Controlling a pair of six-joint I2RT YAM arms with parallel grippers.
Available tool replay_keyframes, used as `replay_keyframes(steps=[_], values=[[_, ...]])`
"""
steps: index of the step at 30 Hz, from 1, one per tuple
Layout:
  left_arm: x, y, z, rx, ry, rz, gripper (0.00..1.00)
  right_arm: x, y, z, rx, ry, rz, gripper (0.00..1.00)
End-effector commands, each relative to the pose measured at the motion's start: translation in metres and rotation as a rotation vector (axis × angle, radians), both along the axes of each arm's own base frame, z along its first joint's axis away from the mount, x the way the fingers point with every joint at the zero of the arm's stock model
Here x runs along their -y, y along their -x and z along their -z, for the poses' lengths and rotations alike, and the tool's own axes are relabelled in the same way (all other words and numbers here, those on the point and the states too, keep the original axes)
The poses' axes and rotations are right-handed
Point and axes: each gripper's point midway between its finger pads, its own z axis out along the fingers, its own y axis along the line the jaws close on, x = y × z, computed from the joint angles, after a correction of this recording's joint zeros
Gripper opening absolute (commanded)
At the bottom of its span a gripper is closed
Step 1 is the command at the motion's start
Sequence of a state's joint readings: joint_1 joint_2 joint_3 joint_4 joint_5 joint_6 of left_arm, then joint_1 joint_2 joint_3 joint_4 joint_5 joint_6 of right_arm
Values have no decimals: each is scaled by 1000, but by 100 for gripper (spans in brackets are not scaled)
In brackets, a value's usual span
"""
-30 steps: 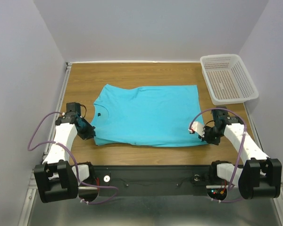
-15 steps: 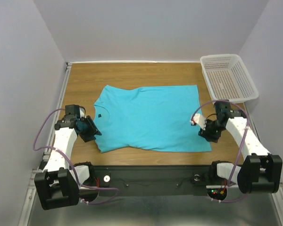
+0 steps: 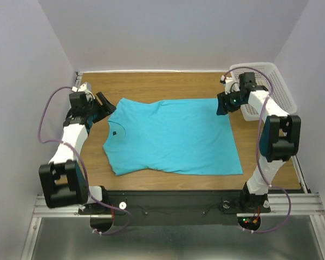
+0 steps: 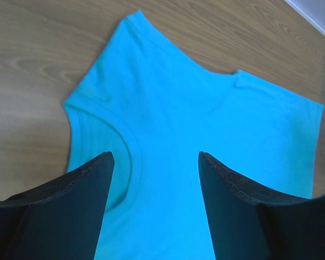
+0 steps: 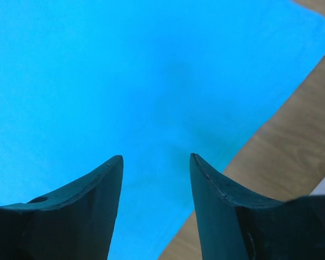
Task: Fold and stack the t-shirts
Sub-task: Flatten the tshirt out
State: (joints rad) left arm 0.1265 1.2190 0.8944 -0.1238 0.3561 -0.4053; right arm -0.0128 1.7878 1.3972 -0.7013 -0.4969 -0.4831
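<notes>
One turquoise t-shirt (image 3: 170, 138) lies flat on the wooden table (image 3: 151, 84), neck to the left and hem to the right. My left gripper (image 3: 104, 103) hovers open over its far left corner; in the left wrist view the gripper (image 4: 155, 155) has only the shirt (image 4: 206, 119) and its round collar (image 4: 134, 149) beneath it. My right gripper (image 3: 223, 103) stands open over the far right corner. The right wrist view shows this gripper (image 5: 156, 156) above the cloth (image 5: 124, 70) near its edge, with nothing between the fingers.
A white perforated basket (image 3: 281, 92) stands at the back right corner, partly behind the right arm. Bare wood (image 5: 292, 146) borders the shirt on the right. Grey walls close in the table on three sides.
Both grippers opened and let go of the shirt's near edge, then swung away from me to its far corners. The near edge has dropped flat, closer to the table's front.
</notes>
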Motion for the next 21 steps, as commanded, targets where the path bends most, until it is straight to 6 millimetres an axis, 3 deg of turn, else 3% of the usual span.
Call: replay_keyframes(steps=[1, 2, 4, 5, 6, 8, 15, 21], values=[[-11, -61, -20, 154, -64, 27, 75, 0, -77, -20, 42, -107, 307, 59], [-15, -73, -30, 186, -90, 24, 75, 5, -87, -18, 48, -84, 345, 60], [-18, -89, -14, 156, -102, 30, 75, 9, -103, 2, 20, -66, 410, 60], [-19, -94, -12, 154, -112, 36, 75, 14, -115, -3, 46, -56, 442, 61], [-21, -106, -8, 148, -117, 41, 76, 21, -122, 10, 37, -21, 485, 61], [-23, -115, -3, 142, -134, 52, 76, 18, -135, 9, 65, 15, 517, 61], [-25, -151, 24, 95, -148, 104, 77, 26, -155, 17, 109, 83, 565, 61], [-19, -162, 55, 45, -146, 178, 77, 26, -159, 16, 121, 85, 569, 61]])
